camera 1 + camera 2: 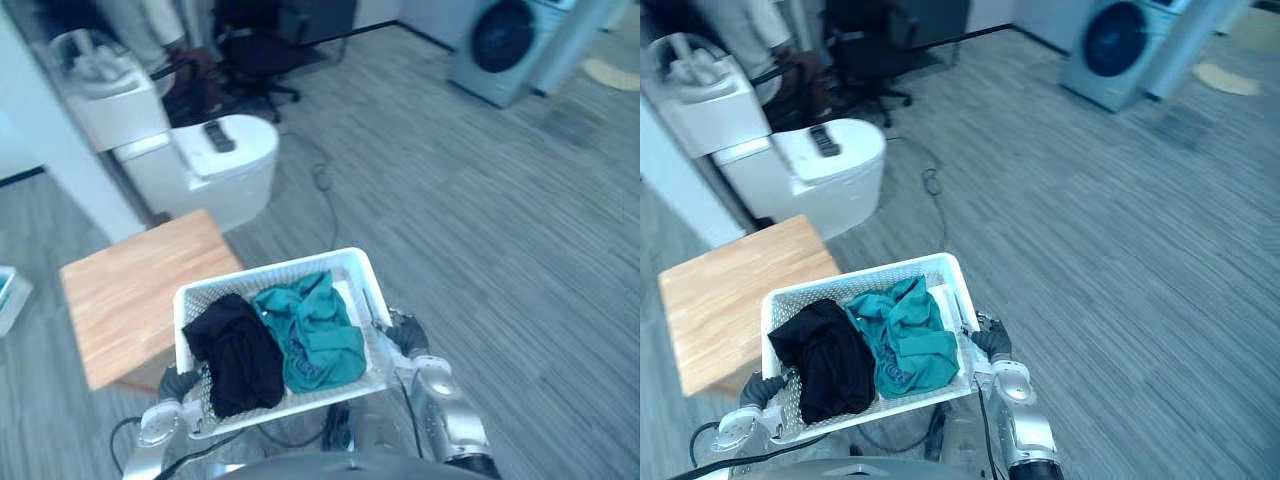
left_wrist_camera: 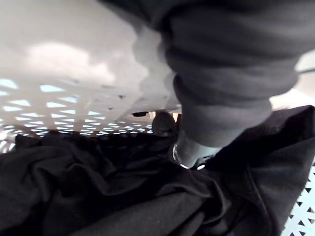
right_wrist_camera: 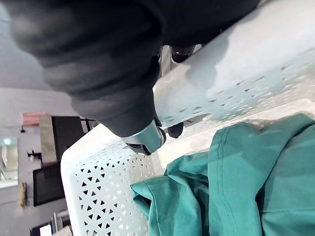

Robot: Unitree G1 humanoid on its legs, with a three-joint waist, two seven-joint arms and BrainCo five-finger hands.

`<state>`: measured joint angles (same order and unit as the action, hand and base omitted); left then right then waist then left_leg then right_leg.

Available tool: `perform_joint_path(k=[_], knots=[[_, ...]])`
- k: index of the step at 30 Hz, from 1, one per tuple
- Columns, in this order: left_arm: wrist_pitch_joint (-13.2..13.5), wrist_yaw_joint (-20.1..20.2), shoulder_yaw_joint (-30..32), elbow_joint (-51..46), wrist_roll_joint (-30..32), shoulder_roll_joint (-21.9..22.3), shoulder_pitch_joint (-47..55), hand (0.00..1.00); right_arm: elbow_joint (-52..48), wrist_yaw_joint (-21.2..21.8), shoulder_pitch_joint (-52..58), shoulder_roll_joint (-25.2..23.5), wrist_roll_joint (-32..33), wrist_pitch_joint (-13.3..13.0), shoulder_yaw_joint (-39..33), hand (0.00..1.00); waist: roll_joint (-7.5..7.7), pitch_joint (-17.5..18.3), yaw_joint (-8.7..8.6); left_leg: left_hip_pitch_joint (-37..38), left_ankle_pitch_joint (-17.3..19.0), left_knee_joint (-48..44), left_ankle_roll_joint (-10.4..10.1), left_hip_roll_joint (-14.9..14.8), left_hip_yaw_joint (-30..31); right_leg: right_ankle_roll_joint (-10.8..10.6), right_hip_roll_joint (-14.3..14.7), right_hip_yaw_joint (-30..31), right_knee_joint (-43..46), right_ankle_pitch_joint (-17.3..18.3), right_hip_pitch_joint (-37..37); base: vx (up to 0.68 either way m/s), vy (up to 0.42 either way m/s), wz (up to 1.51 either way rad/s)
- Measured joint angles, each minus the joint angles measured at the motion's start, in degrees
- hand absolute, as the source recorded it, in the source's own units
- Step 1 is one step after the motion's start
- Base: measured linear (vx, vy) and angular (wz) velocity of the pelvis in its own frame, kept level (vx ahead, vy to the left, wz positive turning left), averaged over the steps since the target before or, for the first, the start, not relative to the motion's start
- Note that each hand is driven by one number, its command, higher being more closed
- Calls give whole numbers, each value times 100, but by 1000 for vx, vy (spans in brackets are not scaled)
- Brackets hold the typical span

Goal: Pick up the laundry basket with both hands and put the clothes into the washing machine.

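Observation:
I hold a white perforated laundry basket (image 1: 270, 272) in the air in front of me, one hand at each end. Inside lie a black garment (image 1: 235, 350) on the left and a teal garment (image 1: 315, 330) on the right. My left hand (image 1: 178, 382) grips the basket's left end, and in the left wrist view its thumb (image 2: 189, 147) hooks over the rim onto the black garment (image 2: 98, 196). My right hand (image 1: 405, 335) grips the right end, thumb (image 3: 145, 137) curled over the rim beside the teal garment (image 3: 236, 187). The washing machine (image 1: 505, 40) stands far off at the upper right, its round door closed.
A low wooden table (image 1: 130, 290) stands just left of the basket. Behind it is a white rounded unit (image 1: 225, 160) with a dark remote on top, and a black office chair (image 1: 255, 55) farther back. Grey striped floor stretches toward the washing machine.

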<state>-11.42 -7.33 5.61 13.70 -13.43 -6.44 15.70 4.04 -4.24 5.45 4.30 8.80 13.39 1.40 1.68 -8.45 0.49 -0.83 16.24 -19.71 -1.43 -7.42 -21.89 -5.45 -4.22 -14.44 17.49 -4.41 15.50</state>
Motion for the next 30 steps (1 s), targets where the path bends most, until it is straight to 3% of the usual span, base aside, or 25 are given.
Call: perform_joint_path(k=[1, 2, 4, 5, 6, 9, 11, 13, 14, 15, 16, 17, 18, 19, 20, 21, 22, 23, 24, 25, 26, 27, 28, 29, 30], knots=[[13, 18, 36, 118, -10, 128, -117, 100, 239, -9, -201, 112, -14, -42, -4, 100, -106, 28, 8, 63, -348, 403, 16, -159, -431, 462, 2, 104, 438, 386, 76, -170, -78, -110], [16, 9, 13, 101, -6, 148, -209, 100, 491, -13, -323, 200, -12, -57, -12, 100, -92, 34, -83, 179, -547, 663, -37, -129, -591, 518, -225, -16, 1213, 1013, -19, -88, -88, -103], [21, 3, -3, 114, -41, 132, -175, 100, 735, -11, -423, 226, -12, -72, -5, 100, -35, 81, -49, 180, -613, 686, -78, -89, -846, 293, -496, -68, 822, 1278, -463, -45, -141, -91], [20, -7, -21, 275, -54, 122, -254, 100, 894, -15, -571, 226, -13, -73, 5, 100, -12, 104, -49, 124, -652, 669, -140, -155, -990, 316, -336, -13, 215, 1168, -582, -106, -206, -93], [9, -8, -73, 387, -108, 208, -304, 100, 949, -29, -604, 366, -13, -75, 1, 100, -181, 113, -109, 78, -762, 788, -161, -206, -964, 361, -75, 39, -337, 824, -692, -112, -173, -78], [5, -6, -168, 500, -122, 282, -303, 100, 1085, -35, -647, 485, -12, -71, 1, 100, -285, 164, -13, 160, -983, 1058, -256, -380, -1263, 529, 358, 453, -1565, 86, -978, -50, -118, -90], [5, -7, -258, 650, -151, 202, -421, 100, 1085, -85, -636, 488, -12, -73, -6, 100, -278, 162, -59, 157, -990, 981, -271, -469, -1376, 562, 462, 595, -1720, -12, -965, -93, -108, -54], [5, -9, -360, 789, -217, 87, -535, 100, 1085, -162, -570, 467, 2, -82, -6, 100, -286, 156, -56, 163, -904, 653, -330, -692, -1419, 726, 549, 571, -1666, 149, -973, -68, -106, -47], [5, -4, -369, 792, -216, 66, -543, 100, 1082, -213, -497, 453, 42, -110, -5, 100, -333, 124, -51, 157, -705, 169, -373, -977, -1414, 818, 684, 572, -1592, 257, -1079, -20, -117, -37], [6, -1, -351, 815, -216, 19, -540, 100, 1054, -229, -372, 367, 55, -139, -18, 100, -354, 75, -51, 41, -578, -654, -265, -1387, -1350, 919, 850, 608, -1602, 337, -1271, -20, -117, -41], [6, -1, -346, 825, -215, -3, -521, 100, 1032, -229, -305, 336, 62, -169, -30, 100, -368, 67, -43, -69, -578, -1154, -166, -1607, -1243, 948, 917, 622, -1605, 357, -1367, 9, -143, -45], [7, 10, -347, 825, -217, -33, -457, 100, 996, -227, -209, 322, 93, -221, -34, 100, -469, 9, -23, -330, -697, -2115, 530, -2004, -992, 1068, 1089, 724, -1605, 437, -1551, 9, -94, -63], [8, 10, -335, 824, -221, -10, -386, 100, 927, -227, -121, 331, 93, -231, -49, 100, -527, -22, 2, -642, -1076, -2862, 1205, -2198, -593, 1146, 1204, 871, -1604, 490, -1665, 9, -86, -68], [9, 13, -334, 820, -228, 9, -348, 100, 883, -227, -80, 337, 93, -230, -49, 100, -529, -21, 2, -796, -1348, -3094, 1238, -2177, -285, 1199, 1232, 976, -1630, 532, -1704, 27, 39, -75], [48, 26, -325, 795, -254, 81, -333, 100, 788, -229, -18, 344, 96, -240, -63, 100, -533, -31, 12, -1138, -1485, -3281, 910, -1881, 276, 1262, 1195, 1218, -1806, 578, -1728, 56, 69, -60], [48, 26, -326, 777, -275, 118, -350, 100, 758, -227, -34, 374, 98, -246, -93, 100, -530, -8, -1, -1271, -1327, -3309, 794, -1631, 460, 1276, 1131, 1329, -1940, 587, -1724, 123, 99, -80], [72, 48, -324, 745, -278, 230, -380, 100, 707, -229, -129, 460, 99, -249, -183, 100, -649, -36, 7, -1486, -931, -2993, 625, -1104, 681, 1427, 1109, 1447, -2014, 791, -1640, 133, 71, -86], [96, 68, -303, 652, -277, 374, -422, 100, 660, -227, -195, 529, 102, -277, -298, 100, -915, -223, 126, -1584, -462, -2356, 213, -906, 1065, 1360, 1250, 942, -391, 1122, -1087, 129, 60, -67], [95, 72, -314, 532, -272, 273, -438, 100, 637, -228, -119, 461, 103, -276, -287, 100, -728, -188, 108, -1608, -311, -1983, 66, -527, 1147, 1325, 1039, 1172, -317, 1550, -1221, 104, -2, -20], [85, 86, -285, 777, -274, 310, -607, 100, 757, -223, -148, 498, 106, -274, -281, 100, -914, -351, 83, -1762, -141, -1484, 63, -286, 1379, 1286, 1054, 1072, -263, 1672, -1312, 82, 25, 1], [99, 98, -248, 718, -270, 278, -673, 100, 817, -215, -195, 500, 109, -271, -341, 100, -813, -433, 109, -1997, -200, -1118, -6, -75, 1445, 1255, 912, 1069, -275, 1689, -1302, 122, 38, -25], [132, 130, -207, 686, -270, 252, -670, 100, 784, -191, -154, 470, 121, -335, -370, 100, -735, -421, 176, -2149, -554, -212, -170, 36, 1496, 1216, 754, 1098, -546, 1712, -1379, 154, 84, -49], [168, 145, -191, 663, -269, 261, -644, 100, 779, -184, -149, 476, 140, -363, -368, 100, -741, -430, 184, -2240, -686, 79, -277, 7, 1567, 1176, 745, 1186, -692, 1734, -1459, 290, 103, -50], [214, 149, -188, 636, -267, 268, -640, 100, 834, -181, -141, 466, 213, -365, -374, 100, -804, -403, 187, -2330, -872, 357, -511, -55, 1695, 959, 741, 1387, -860, 1692, -1602, 483, 248, -56], [213, 127, -190, 623, -247, 335, -529, 100, 869, -185, -114, 486, 209, -341, -374, 100, -842, -331, 183, -2205, -1208, 737, -564, -68, 1884, 724, 676, 1560, -784, 1876, -1708, 522, 303, -65]])
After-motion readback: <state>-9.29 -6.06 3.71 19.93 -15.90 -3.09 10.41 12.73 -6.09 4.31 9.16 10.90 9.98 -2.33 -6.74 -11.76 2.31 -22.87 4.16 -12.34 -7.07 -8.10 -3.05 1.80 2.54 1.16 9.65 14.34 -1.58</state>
